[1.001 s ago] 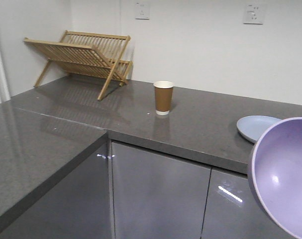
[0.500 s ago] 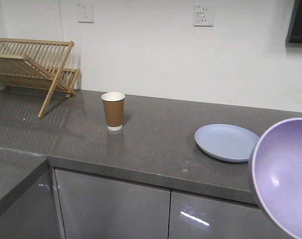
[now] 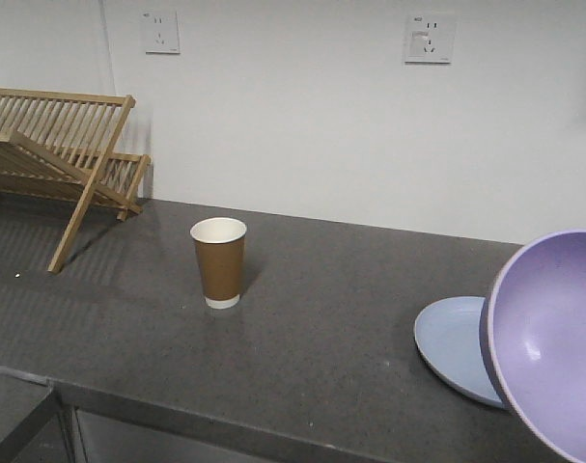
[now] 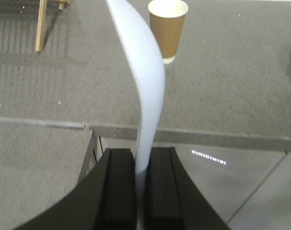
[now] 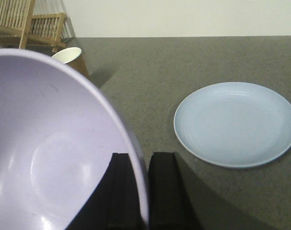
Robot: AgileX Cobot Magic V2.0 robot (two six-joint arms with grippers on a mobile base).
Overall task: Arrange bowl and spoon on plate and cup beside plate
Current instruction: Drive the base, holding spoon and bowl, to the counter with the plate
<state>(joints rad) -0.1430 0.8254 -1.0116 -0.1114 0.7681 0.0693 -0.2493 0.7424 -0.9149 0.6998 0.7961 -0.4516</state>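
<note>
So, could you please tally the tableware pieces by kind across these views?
bowl: 1
plate: 1
cup: 1
spoon: 1
Total: 4

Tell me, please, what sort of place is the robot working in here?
Most likely a kitchen: a long grey countertop against the wall, a wooden dish rack standing on it, and wall sockets above.

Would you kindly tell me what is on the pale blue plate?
Nothing; the right wrist view shows the plate bare. In the front view the purple bowl hides part of it.
</note>
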